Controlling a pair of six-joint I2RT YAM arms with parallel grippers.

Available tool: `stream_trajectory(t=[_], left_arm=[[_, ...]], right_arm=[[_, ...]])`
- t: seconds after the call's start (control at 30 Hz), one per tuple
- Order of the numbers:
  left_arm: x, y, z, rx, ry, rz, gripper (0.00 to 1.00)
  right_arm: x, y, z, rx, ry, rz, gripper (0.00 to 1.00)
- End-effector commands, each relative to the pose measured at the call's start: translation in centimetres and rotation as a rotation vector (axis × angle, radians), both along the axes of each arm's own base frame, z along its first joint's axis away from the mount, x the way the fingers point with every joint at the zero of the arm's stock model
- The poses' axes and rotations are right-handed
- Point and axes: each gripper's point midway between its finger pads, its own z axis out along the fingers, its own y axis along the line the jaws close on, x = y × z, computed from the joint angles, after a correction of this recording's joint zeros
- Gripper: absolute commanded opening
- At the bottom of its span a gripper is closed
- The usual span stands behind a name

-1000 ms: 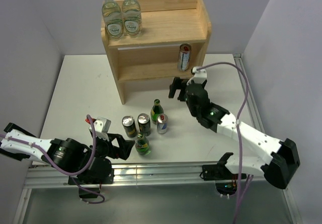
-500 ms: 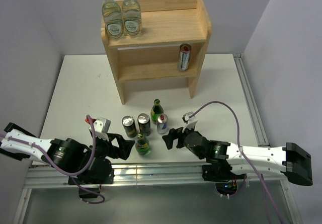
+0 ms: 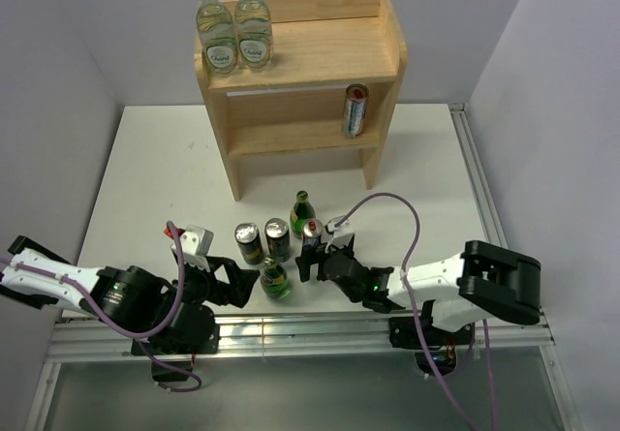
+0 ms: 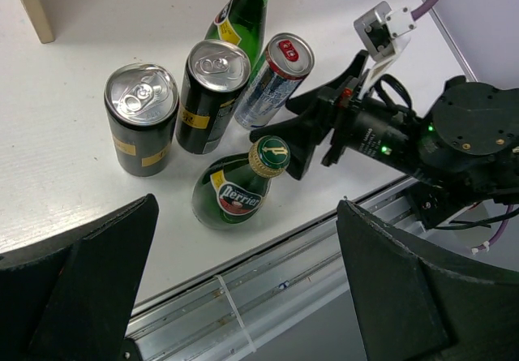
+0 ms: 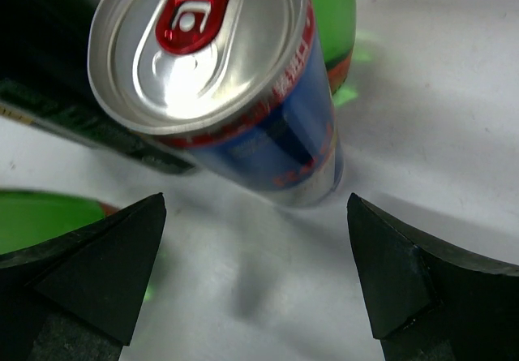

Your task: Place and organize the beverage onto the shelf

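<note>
The right arm has swung back from the shelf [image 3: 320, 48]; its hand [image 3: 312, 264] is now hovering low beside the drinks on the bench [image 3: 145, 160].
That hand is gaping wide, the slim blue-and-silver can [image 5: 227, 77] standing just ahead between its fingers; the left hand [image 3: 244, 286] is spread too, facing the green Perrier bottle [image 4: 235, 191]; two clear bottles [image 3: 235, 29] are standing on the shelf's top board, a lone can [image 3: 355, 109] on the lower tier.

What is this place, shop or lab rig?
Most likely a lab test cell, not a shop: bare grey walls box in a white table, a metal rail runs along its near edge, and the only furniture is a small wooden shelf holding two bottles and a can.
</note>
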Motion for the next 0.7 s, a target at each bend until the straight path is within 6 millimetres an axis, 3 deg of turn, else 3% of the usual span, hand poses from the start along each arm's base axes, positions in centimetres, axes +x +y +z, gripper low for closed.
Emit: stream_trajectory(t=[0.0,0.27,0.33,0.37,0.43,0.47,0.5,0.57,0.6,0.67], left_arm=[[0.1,-0.1,0.2,-0.003,-0.021,0.004,0.99],[0.0,-0.2,0.2,-0.001,-0.022,-0.005,0.99],[-0.1,-0.2,0.2,-0.002,-0.022,-0.007,0.99],[-0.1,-0.2,0.2,-0.002,-0.022,-0.01,0.99],[-0.2,-0.2,0.2,-0.005,-0.02,-0.012,0.99],[-0.2,-0.2,0.2,-0.006,-0.019,-0.011,0.99],[-0.2,-0.2,0.2,-0.006,-0.019,-0.014,0.99],[-0.2,-0.2,0.2,-0.009,-0.019,-0.012,0.99],[-0.2,-0.2,0.2,-0.009,-0.019,-0.014,0.99],[-0.2,-0.2,0.2,-0.009,-0.018,-0.012,0.99]], right_arm=[[2.8,1.6,3.5,0.12,-0.107,-0.094,1.0],[5.4,1.1,2.2,0.07,-0.162,-0.21,1.0],[6.0,0.9,1.6,0.05,-0.17,-0.226,0.94],[6.3,0.9,1.6,0.052,-0.177,-0.24,0.88],[6.6,0.7,1.4,0.04,-0.18,-0.258,0.64],[6.7,0.5,1.4,0.042,-0.184,-0.265,0.44],[6.7,0.4,1.5,0.044,-0.184,-0.269,0.16],[6.6,0.0,1.7,0.042,-0.183,-0.272,0.12],[6.6,-0.2,1.8,0.031,-0.186,-0.275,0.03],[6.3,-0.8,3.0,0.025,-0.188,-0.281,0.0]])
